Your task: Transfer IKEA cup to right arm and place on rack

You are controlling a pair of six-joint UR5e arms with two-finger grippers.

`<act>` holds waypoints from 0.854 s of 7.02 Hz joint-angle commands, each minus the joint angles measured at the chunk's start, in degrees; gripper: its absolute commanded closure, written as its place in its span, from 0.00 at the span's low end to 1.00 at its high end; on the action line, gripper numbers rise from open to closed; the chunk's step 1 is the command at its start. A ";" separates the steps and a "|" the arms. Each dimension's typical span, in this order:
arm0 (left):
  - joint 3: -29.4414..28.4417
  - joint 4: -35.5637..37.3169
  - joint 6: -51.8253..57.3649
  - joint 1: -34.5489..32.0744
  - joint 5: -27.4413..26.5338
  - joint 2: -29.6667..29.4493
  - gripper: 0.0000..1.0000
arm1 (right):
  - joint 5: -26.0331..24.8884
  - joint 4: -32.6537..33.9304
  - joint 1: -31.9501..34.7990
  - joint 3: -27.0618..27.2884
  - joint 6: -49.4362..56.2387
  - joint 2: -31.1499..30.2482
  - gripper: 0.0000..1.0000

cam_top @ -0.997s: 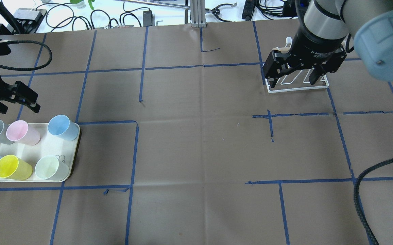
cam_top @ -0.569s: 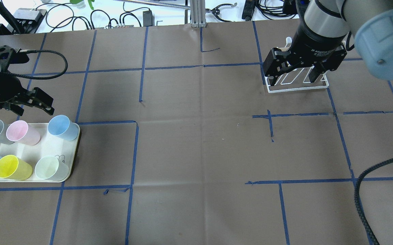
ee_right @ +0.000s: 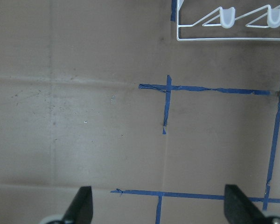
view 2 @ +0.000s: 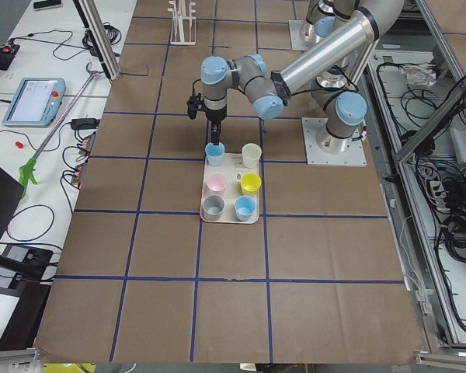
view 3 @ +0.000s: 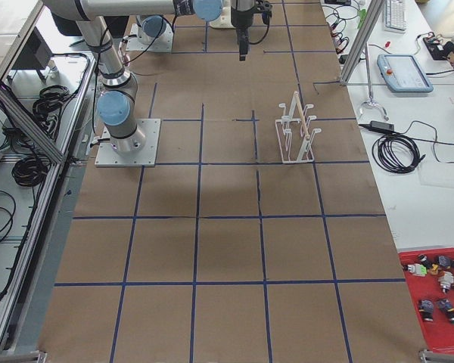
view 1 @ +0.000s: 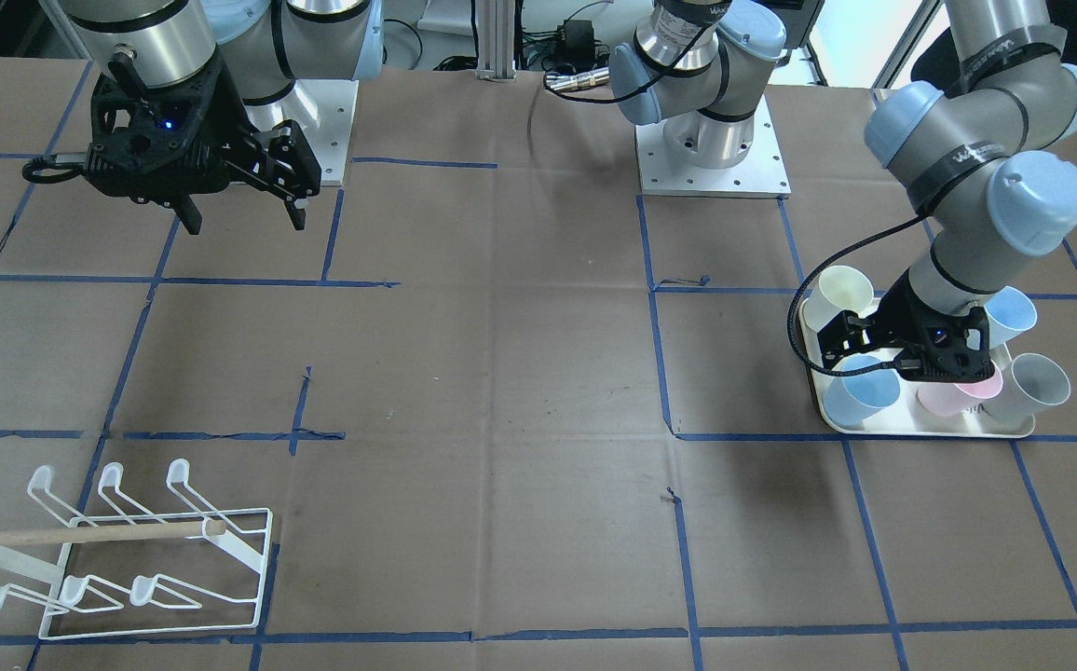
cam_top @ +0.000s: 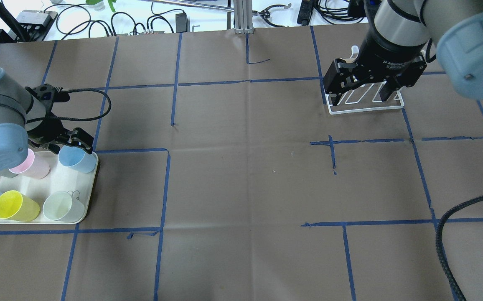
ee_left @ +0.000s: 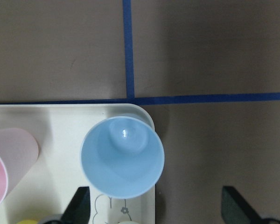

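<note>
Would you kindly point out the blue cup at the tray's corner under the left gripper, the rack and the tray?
blue cup point(ee_left: 122, 163): left wrist view, on its inner wall.
rack point(view 1: 82, 536): front-facing view, on its wooden dowel bar.
tray point(cam_top: 59, 180): overhead view, on its bare floor between the cups.

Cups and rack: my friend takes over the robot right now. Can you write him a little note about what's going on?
Left pincer: open and empty, hanging over the blue cup at the corner of the tray.
Right pincer: open and empty, up in the air, away from the rack.
The five other cups stand on the tray too. The rack holds none.
Done: no cup picked up yet.
Left to do: grab the blue cup, pass it to the right pincer, hang it on the rack.
</note>
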State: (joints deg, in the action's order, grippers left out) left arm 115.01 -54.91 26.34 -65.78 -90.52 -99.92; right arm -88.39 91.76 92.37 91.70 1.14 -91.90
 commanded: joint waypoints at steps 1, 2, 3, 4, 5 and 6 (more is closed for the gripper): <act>1.97 4.02 -0.06 -0.31 0.08 -2.47 0.00 | -0.02 0.00 0.00 0.06 0.00 0.05 0.00; 2.06 4.02 0.03 -0.40 0.00 -2.74 0.00 | -0.02 0.00 0.00 0.23 0.00 0.14 0.00; 2.06 4.02 0.03 -0.40 -0.09 -2.74 0.00 | 0.06 -0.09 0.00 0.32 0.00 0.05 0.00; 2.06 4.02 0.03 -0.40 -0.09 -2.83 0.01 | -0.02 -0.09 0.00 0.41 0.00 0.14 0.00; 1.98 3.93 0.29 -0.40 -0.35 -2.83 0.14 | -0.02 0.00 0.00 0.41 0.00 0.14 0.00; 1.98 3.32 0.38 -0.40 -0.70 -2.83 0.61 | -0.02 0.00 0.00 0.41 0.00 0.14 0.00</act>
State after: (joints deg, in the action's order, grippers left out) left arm 117.01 -51.10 26.57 -66.18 -90.88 -102.71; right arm -88.41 91.73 92.37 92.08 1.14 -91.77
